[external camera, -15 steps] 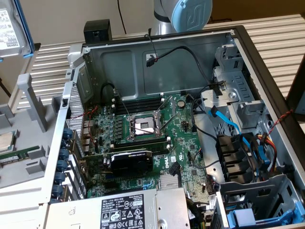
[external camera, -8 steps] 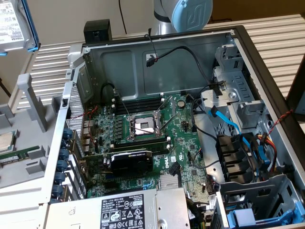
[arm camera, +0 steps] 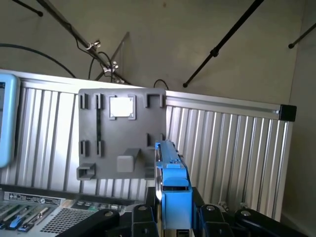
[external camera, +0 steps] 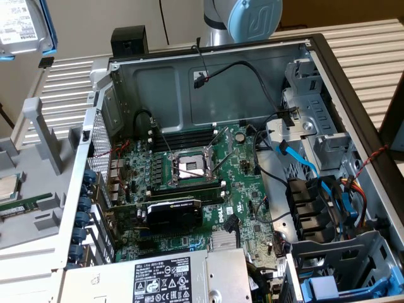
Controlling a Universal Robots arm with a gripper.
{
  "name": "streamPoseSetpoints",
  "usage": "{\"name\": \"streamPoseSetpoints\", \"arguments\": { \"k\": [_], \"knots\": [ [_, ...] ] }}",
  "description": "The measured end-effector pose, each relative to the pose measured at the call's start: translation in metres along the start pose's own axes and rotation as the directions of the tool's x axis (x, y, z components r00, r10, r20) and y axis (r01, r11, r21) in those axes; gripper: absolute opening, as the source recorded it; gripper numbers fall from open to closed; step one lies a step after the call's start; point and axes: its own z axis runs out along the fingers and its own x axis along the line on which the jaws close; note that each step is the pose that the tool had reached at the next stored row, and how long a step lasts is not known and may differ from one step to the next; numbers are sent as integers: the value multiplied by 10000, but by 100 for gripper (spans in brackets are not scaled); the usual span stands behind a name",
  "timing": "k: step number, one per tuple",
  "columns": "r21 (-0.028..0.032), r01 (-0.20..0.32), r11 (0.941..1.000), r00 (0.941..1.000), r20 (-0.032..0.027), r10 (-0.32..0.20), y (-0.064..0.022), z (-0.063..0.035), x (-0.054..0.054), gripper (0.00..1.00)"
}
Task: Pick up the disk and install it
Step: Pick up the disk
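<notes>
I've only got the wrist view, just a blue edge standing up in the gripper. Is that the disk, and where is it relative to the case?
Observer: Yes. The exterior view shows the disk, white label visible, at that view's top left, away from the open computer case.
Operator: Anything blue already inside the case?
Observer: A blue-railed tray sits at the exterior view's lower right corner.

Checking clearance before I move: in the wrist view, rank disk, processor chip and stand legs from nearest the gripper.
1. The disk, clamped in the gripper.
2. Processor chip, on the grey plate.
3. Stand legs, past the table.
</notes>
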Motion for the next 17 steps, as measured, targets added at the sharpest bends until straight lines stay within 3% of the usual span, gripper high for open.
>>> {"name": "streamPoseSetpoints", "arguments": {
  "k": [6,17],
  "knots": [
    [-2,0,10000,10000,0,0,-161,-124,16,36],
    [-6,0,10000,10000,3,0,-414,-258,62,36]
  ]
}}
